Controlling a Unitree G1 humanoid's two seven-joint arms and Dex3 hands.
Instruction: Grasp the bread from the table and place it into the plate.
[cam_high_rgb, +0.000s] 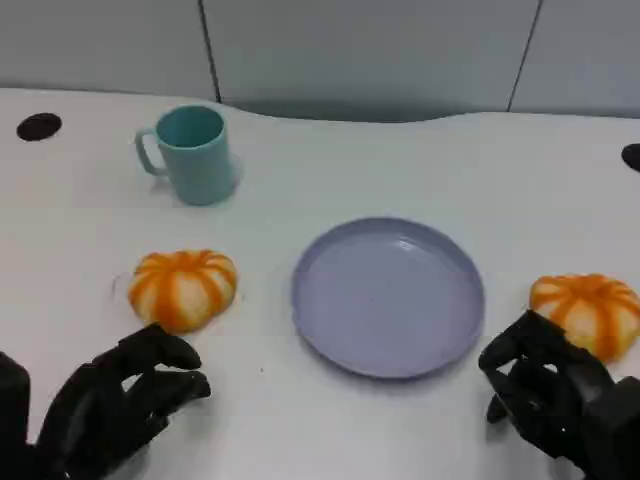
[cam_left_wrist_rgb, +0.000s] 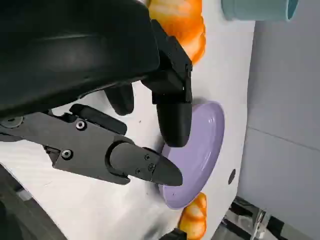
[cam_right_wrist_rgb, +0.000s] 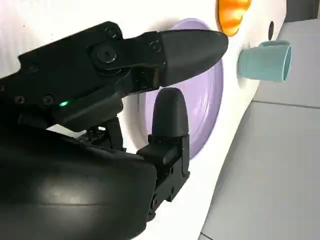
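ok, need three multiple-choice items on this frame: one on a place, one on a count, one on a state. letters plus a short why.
1. Where does the mug stand?
A. on the plate
B. far side of the table, beyond the left bread
C. beside the right hand

2. How many orange bread pieces lie on the table?
A. one
B. two
C. three

3. What is in the plate?
A. nothing
B. a bread
C. the mug

Answers:
1 B: the mug sits beyond the left bread.
2 B: one left of the plate, the right bread on its other side.
3 A: its purple surface is bare; the left hand and right hand hold nothing.
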